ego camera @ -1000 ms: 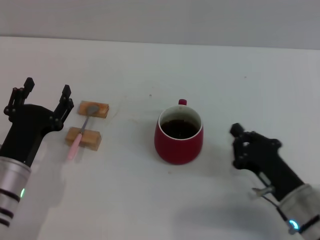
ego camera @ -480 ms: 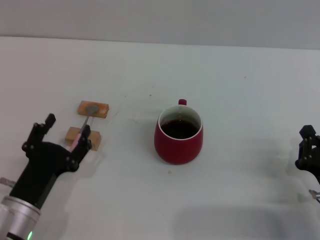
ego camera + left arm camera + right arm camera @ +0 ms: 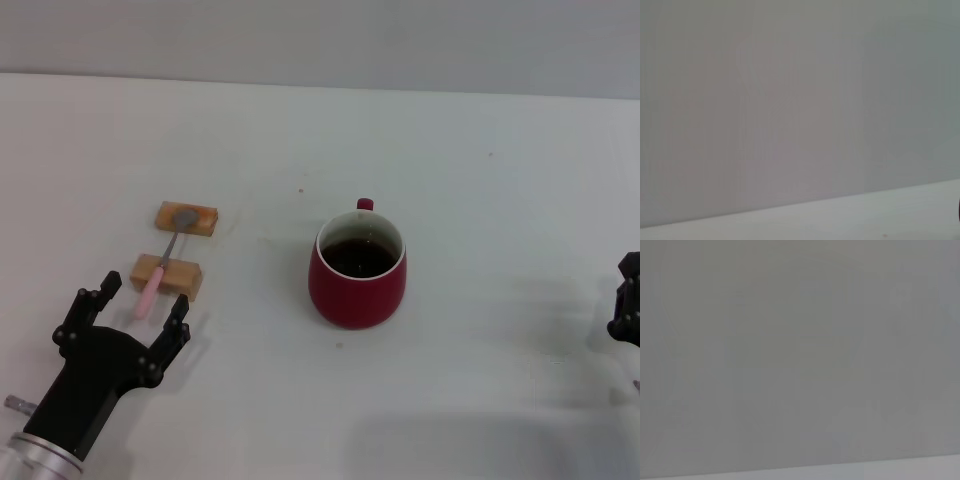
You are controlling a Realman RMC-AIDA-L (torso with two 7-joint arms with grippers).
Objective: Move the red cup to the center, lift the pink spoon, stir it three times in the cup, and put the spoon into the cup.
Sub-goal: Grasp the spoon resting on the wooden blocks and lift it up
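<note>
The red cup stands upright near the middle of the white table, dark liquid inside. Well to its left, the pink spoon lies across two wooden blocks. The left gripper sits just nearer than the spoon's handle, fingers spread, holding nothing. The right gripper shows only at the right edge.

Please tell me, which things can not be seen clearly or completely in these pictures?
- Right hand: in the head view the picture's right edge cuts it off, so open or shut cannot be told.
- Both wrist views: only blank wall and a strip of table; no cup or spoon.
- Round dark red cup: dark liquid hides its depth and bottom.
- Thin pink-handled spoon: lies across two tan wooden blocks.
- Left hand: open, near the spoon's handle.
</note>
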